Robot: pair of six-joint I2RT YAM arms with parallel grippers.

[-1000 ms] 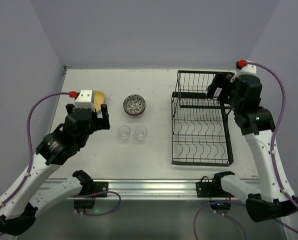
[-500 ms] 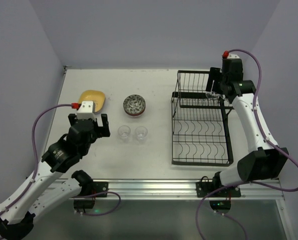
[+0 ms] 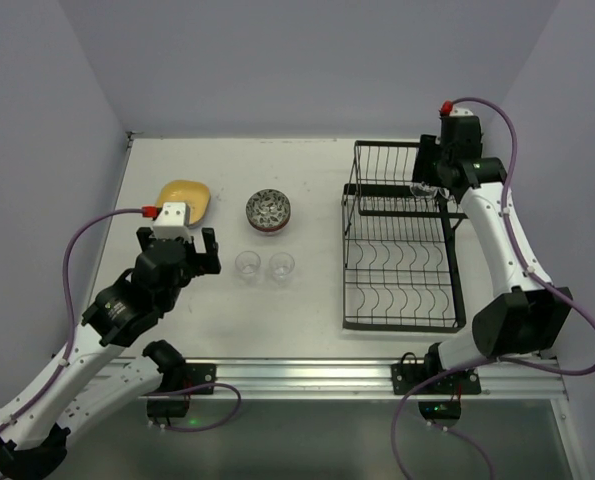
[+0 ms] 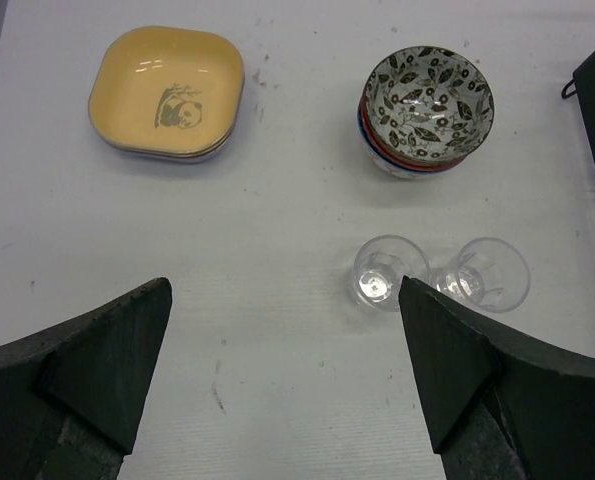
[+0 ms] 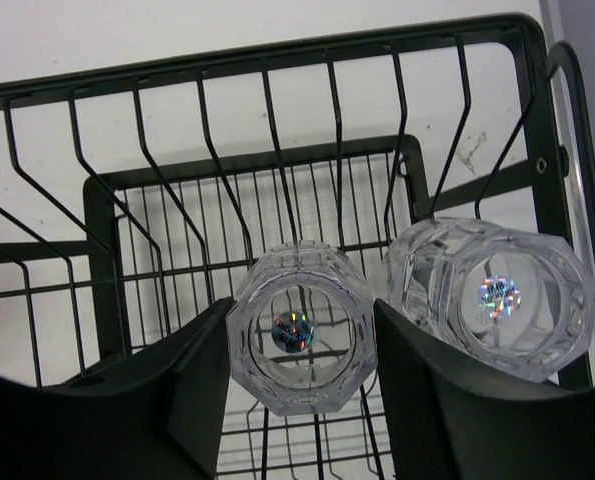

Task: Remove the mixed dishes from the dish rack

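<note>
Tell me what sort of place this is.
Probably a robotics test cell, not a kitchen: a white table boxed in by plain walls, a dish rack, robot arms bolted at its edge.

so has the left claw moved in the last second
Yes. The left claw drew back, downward in the top view, off the yellow plate that it covered a second ago.

The table (image 3: 307, 300) bears a yellow plate (image 3: 184, 197), stacked bowls (image 3: 268, 210), two glasses (image 3: 247, 264) and dish rack (image 3: 403, 326).
</note>
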